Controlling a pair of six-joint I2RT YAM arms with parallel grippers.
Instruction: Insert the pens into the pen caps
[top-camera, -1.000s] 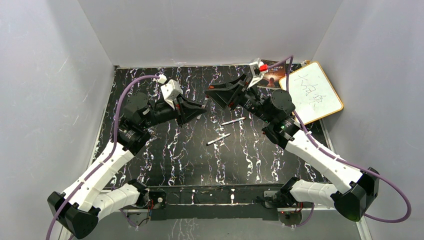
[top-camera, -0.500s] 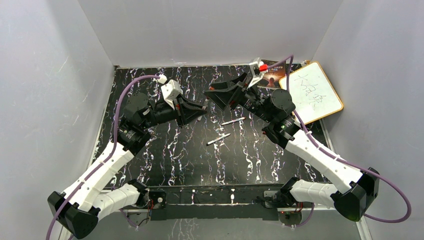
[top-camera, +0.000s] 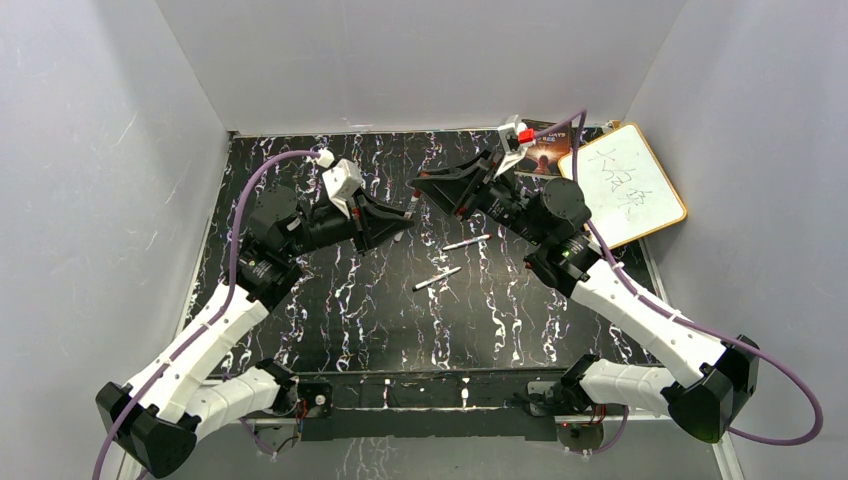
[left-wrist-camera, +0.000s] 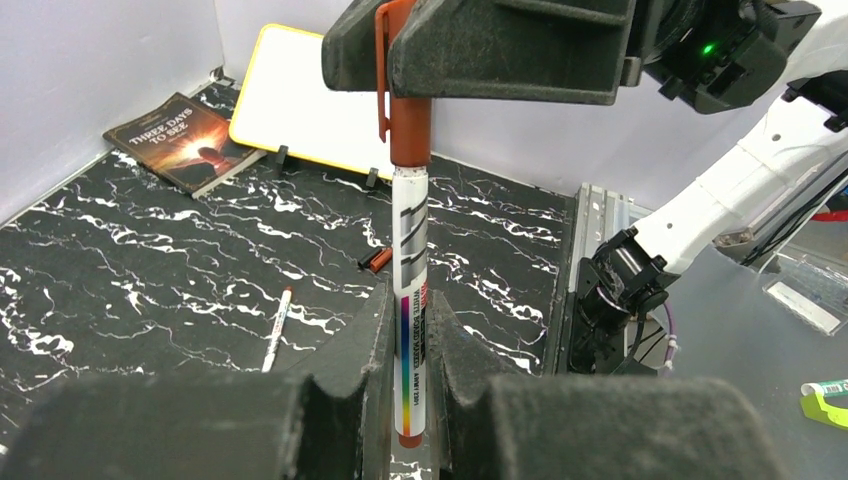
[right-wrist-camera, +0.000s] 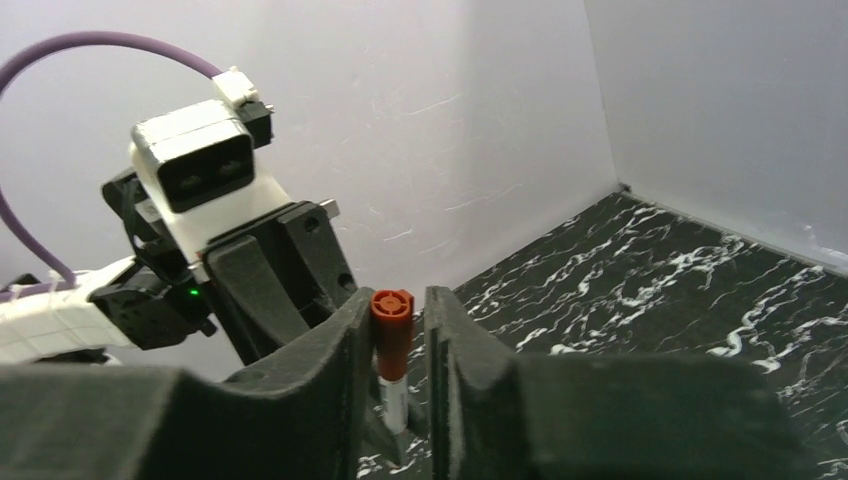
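My left gripper (left-wrist-camera: 410, 296) is shut on a white pen (left-wrist-camera: 412, 250) that stands upright between its fingers. A reddish-brown pen cap (left-wrist-camera: 409, 130) with a clip sits on the pen's far end. My right gripper (right-wrist-camera: 398, 300) stands around this cap (right-wrist-camera: 392, 330); the cap rests against one finger, with a thin gap to the other. From above, the left gripper (top-camera: 403, 224) and right gripper (top-camera: 416, 192) meet tip to tip over the mat's far centre. Two more pens (top-camera: 466, 242) (top-camera: 437, 278) lie on the mat. Two loose caps (left-wrist-camera: 375, 260), one black and one reddish, lie there too.
A whiteboard (top-camera: 628, 185) with an orange rim leans at the back right corner, next to a book (top-camera: 548, 158). Grey walls close in the black marbled mat (top-camera: 330, 320) on three sides. The arm bases stand at the near edge.
The two gripper tips have stayed in place, with the right jaws narrowing around the cap. The pens lying on the mat have not moved.
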